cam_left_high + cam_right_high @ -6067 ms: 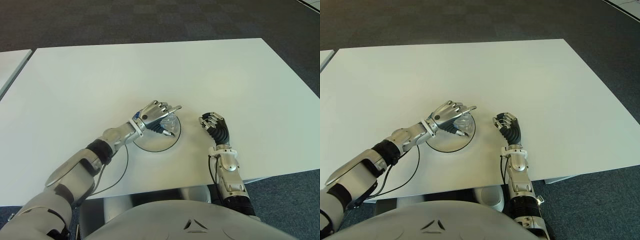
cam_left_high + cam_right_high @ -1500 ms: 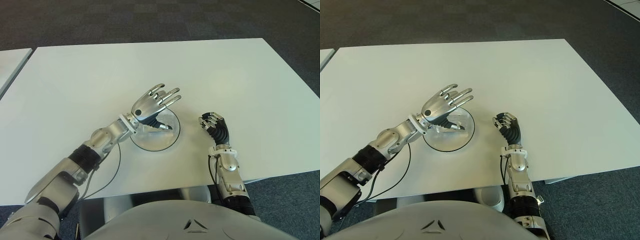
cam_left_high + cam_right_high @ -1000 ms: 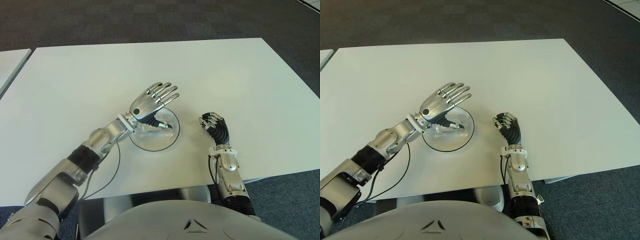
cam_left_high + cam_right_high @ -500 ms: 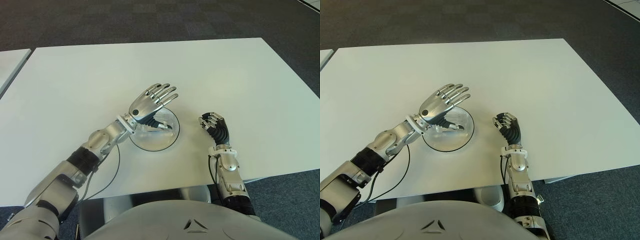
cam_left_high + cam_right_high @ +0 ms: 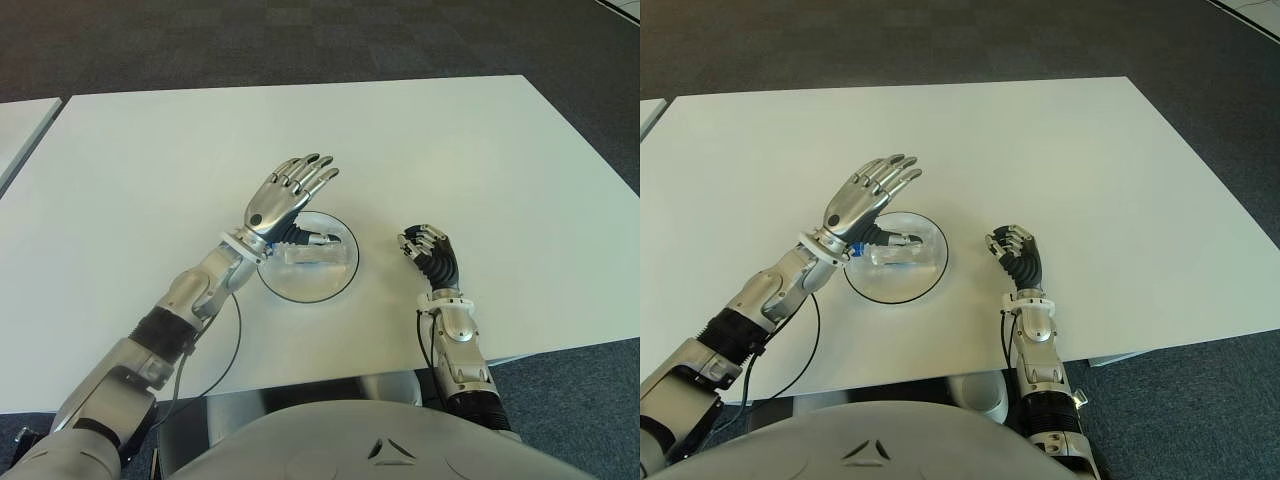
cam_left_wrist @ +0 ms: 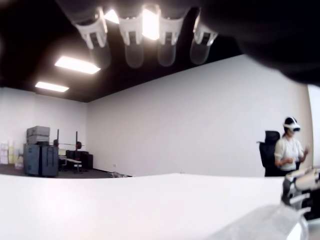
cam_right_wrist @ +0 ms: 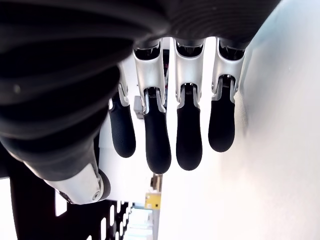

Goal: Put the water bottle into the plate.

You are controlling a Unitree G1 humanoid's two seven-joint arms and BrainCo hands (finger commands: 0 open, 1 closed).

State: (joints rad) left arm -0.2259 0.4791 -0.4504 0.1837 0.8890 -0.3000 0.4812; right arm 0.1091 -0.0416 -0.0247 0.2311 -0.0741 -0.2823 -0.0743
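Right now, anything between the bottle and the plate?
Nothing visible. The bottle already lies on its side in the plate. The left hand is open above the plate's left edge, holding nothing. The right hand shows to the plate's right, fingers curled, empty.

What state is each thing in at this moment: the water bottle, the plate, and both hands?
water bottle: lying on its side in the plate, not held.
plate: flat on the white table, holding the bottle.
left hand: open, fingers spread, raised at the plate's left edge.
right hand: fingers curled, holding nothing, to the right of the plate.
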